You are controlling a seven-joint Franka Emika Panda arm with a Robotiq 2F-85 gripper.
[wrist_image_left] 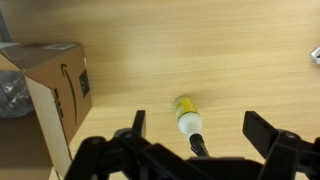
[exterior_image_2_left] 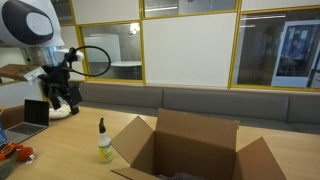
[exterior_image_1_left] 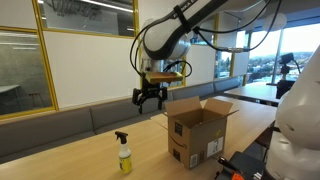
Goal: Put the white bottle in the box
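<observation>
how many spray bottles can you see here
1. The white bottle stands upright on the table, beside the box but apart from it. Part of the box's inside is hidden, so another could be there.

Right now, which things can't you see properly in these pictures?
- Bottom of the box: in an exterior view, the picture's lower edge cuts it off.
- Label on the box: in an exterior view, too small to read.
- Sprayer head of the white bottle: in the wrist view, its end goes behind the open gripper.
</observation>
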